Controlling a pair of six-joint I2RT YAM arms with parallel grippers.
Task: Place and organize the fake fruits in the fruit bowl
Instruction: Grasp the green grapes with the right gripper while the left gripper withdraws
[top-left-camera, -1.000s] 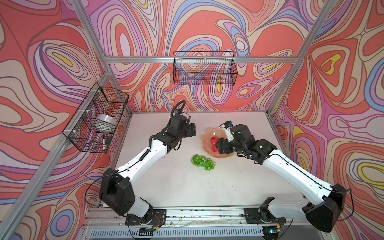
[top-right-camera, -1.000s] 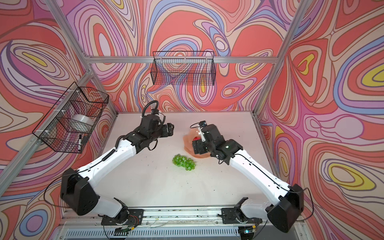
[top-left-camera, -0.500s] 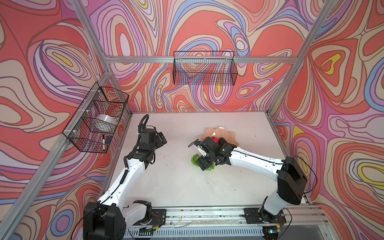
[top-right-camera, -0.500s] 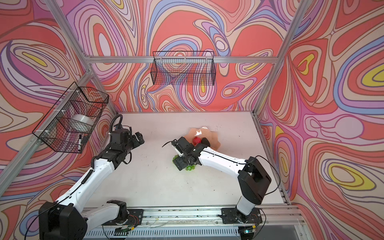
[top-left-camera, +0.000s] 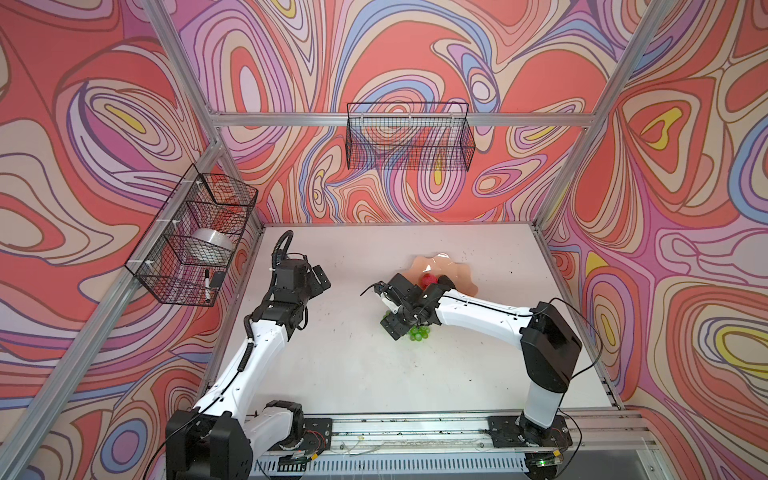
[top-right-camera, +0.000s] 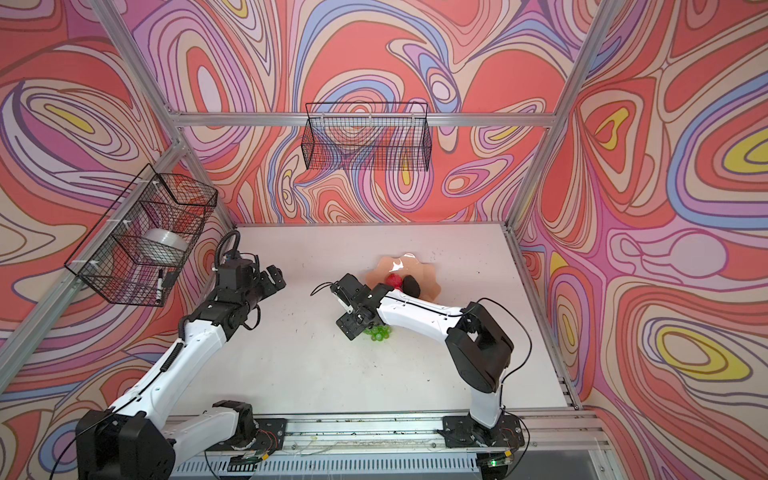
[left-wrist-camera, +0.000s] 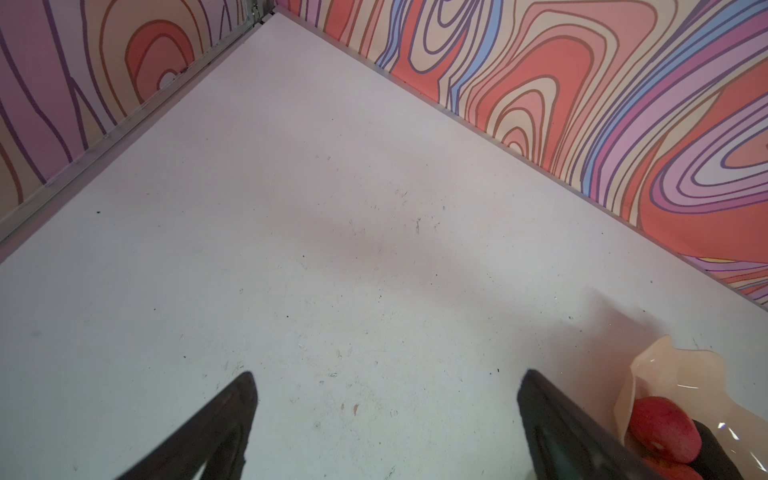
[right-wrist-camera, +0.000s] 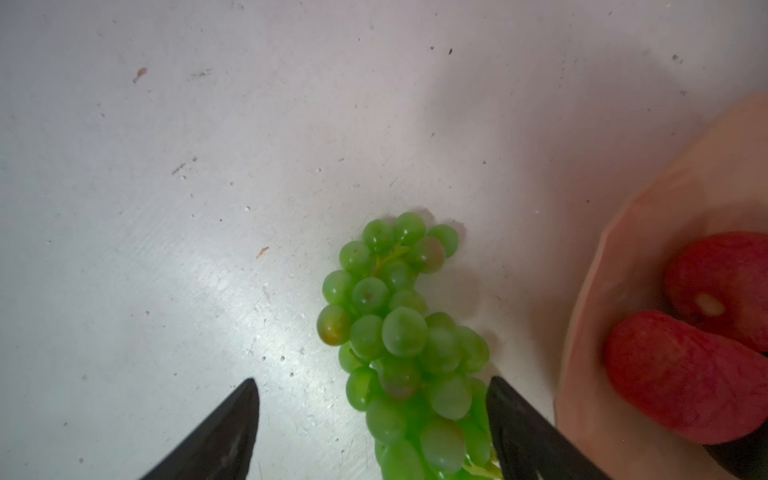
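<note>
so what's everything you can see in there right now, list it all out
fruit bowl: one, peach-orange, on the table right of middle, towards the back
apples: two, red, in the bowl
avocado: one, dark, in the bowl beside the apples
grapes: one bunch, green, on the table just outside the bowl
wire baskets: two, black, one on the back wall, one on the left wall
roll: one, clear-silvery, in the left-wall basket
marker: one, black and white, in the same basket
table: one, white, scuffed
left gripper: open, over bare table left of the bowl
right gripper: open, fingers either side of the grapes
</note>
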